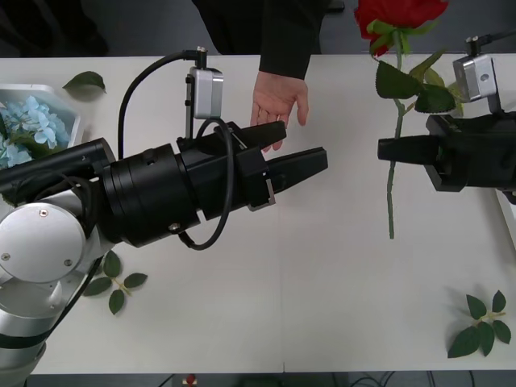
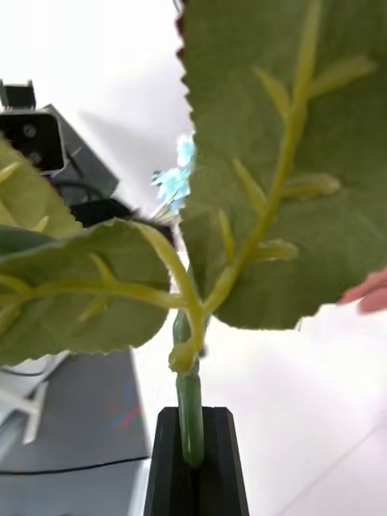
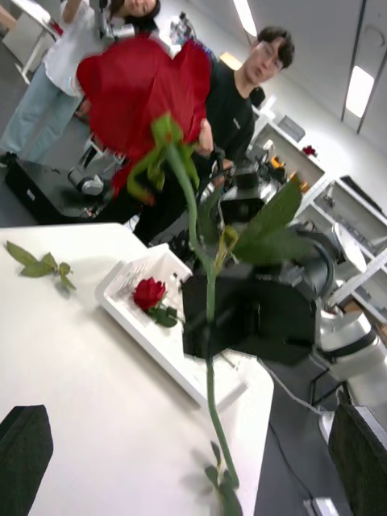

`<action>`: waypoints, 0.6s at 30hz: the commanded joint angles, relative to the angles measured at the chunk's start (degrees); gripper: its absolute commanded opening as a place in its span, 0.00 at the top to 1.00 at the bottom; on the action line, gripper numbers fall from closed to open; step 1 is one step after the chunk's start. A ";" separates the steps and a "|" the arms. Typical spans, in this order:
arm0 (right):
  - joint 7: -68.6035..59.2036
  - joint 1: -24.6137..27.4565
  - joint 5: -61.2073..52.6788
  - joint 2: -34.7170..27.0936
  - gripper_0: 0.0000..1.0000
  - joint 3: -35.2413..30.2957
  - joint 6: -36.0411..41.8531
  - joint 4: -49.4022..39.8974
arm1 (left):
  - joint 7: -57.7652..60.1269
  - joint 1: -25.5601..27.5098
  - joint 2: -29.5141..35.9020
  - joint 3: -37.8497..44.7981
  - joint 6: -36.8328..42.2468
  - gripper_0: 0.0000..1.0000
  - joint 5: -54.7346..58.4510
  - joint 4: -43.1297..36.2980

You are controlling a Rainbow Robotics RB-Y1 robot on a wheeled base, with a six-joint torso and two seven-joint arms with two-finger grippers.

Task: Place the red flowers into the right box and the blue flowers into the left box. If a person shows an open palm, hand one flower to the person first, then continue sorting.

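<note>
Red rose [image 1: 401, 14] hangs upright above the counter [image 1: 322, 282], stem clamped in my right gripper [image 1: 393, 149], jaws closed on it, arm reaching in sideways. Left gripper [image 1: 294, 149] stretches across mid-counter, jaws apart, holding nothing. Person's open palm [image 1: 276, 101] rests just behind it. Blue flowers [image 1: 28, 125] lie in left box [image 1: 71, 121].
</note>
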 commanded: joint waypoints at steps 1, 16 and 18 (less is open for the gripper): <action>6.34 0.33 2.02 0.69 1.00 0.24 -4.67 -1.97 | 1.50 -0.12 0.09 1.69 1.53 0.00 0.44 -2.31; 17.77 -3.45 9.32 -1.42 1.00 10.87 -34.03 -2.32 | 2.38 -0.21 -0.17 1.96 1.53 0.00 -0.35 -2.40; 17.94 -4.33 11.25 -1.42 1.00 12.02 -36.49 -2.32 | 2.55 -0.21 -0.26 1.96 1.53 0.00 -0.35 -2.31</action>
